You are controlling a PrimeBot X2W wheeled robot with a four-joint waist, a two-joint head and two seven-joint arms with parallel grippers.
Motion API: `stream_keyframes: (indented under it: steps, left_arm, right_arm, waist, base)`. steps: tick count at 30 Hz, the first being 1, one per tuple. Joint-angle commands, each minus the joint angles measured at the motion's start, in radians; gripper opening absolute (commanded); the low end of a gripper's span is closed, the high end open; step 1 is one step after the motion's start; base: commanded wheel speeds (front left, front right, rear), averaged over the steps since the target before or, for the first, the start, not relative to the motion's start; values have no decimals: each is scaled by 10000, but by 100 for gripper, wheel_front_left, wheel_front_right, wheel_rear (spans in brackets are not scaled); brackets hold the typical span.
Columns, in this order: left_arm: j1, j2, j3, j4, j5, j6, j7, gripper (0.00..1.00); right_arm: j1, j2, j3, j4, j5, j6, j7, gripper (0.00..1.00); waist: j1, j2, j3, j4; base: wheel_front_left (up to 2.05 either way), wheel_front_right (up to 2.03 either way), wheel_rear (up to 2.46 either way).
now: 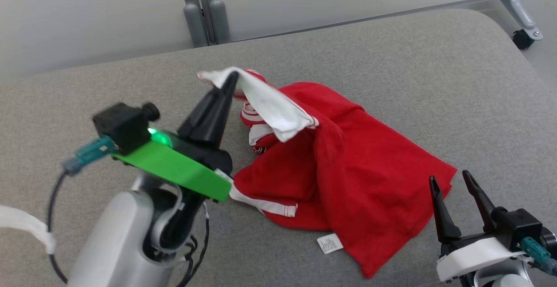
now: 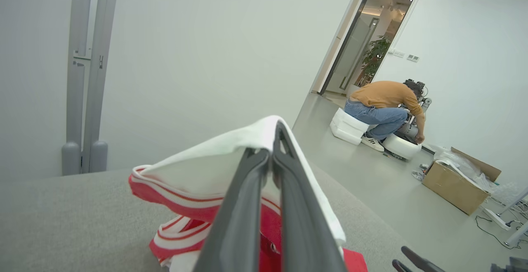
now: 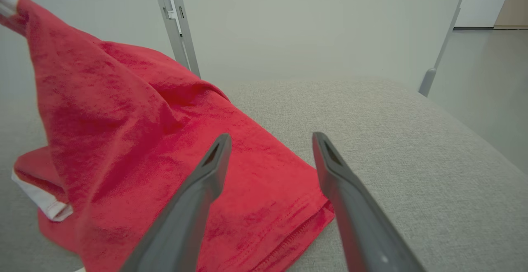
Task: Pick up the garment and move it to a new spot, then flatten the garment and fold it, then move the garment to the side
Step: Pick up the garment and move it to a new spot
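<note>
Your left gripper (image 1: 229,82) is sitting at the centre-left of the head view. Its two dark fingers are pressing together on a white, red-striped fold of the garment (image 1: 348,160) and holding that fold up off the grey padded surface (image 1: 413,60). In the left wrist view the left gripper (image 2: 268,146) is rising from the bottom middle of the frame. There the garment (image 2: 198,169) is draping its white cloth over both fingertips, with the striped red trim hanging at their lower left.

The rest of the garment is lying in the middle of the head view. Its red body is running from the lifted fold down toward the lower right, crumpled and ridged. A white-edged hem is showing at the lower centre, and a small white label (image 1: 329,243) is poking out along the bottom edge.

Your right gripper (image 1: 454,182) is hovering at the lower right of the head view, fingers standing apart with nothing between them, just beside the garment's right-hand corner. In the right wrist view the right gripper (image 3: 271,136) is pointing up from the bottom edge. The garment (image 3: 144,140) is covering the left half of that frame, its stitched hem showing between the two fingers, while the right-hand finger is hanging over bare grey padded surface (image 3: 412,140).

At the upper right of the left wrist view, a person (image 2: 383,102) in an orange top is crouching on the floor, near a cardboard box (image 2: 453,185).
</note>
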Motion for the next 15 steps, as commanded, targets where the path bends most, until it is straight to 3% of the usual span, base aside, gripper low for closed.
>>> stream_keyframes:
  steps: [1, 5, 10, 15]
  left_arm:
    - [-392, 111, 223, -727, -268, 152, 347, 0]
    - [-1503, 696, 1264, -2394, -716, 813, 1364, 0]
    - [-2937, 1827, 3080, -3023, -1075, 1586, 2307, 0]
    - [-3972, 3983, 4597, -2016, -263, 2014, 3202, 0]
  right_arm:
    - [44, 15, 36, 30, 43, -14, -6, 100]
    - [29, 116, 81, 77, 49, -14, -6, 100]
    - [125, 257, 71, 104, 74, -14, -6, 100]
    - [176, 377, -51, 90, 83, -12, -6, 100]
  waist:
    - [0, 0, -125, 27]
    - [0, 0, -279, -36]
    - [0, 0, -351, -105]
    - [0, 0, -210, 69]
  base:
    - [0, 0, 0]
    - [0, 0, 0]
    - [0, 0, 0]
    - [0, 0, 0]
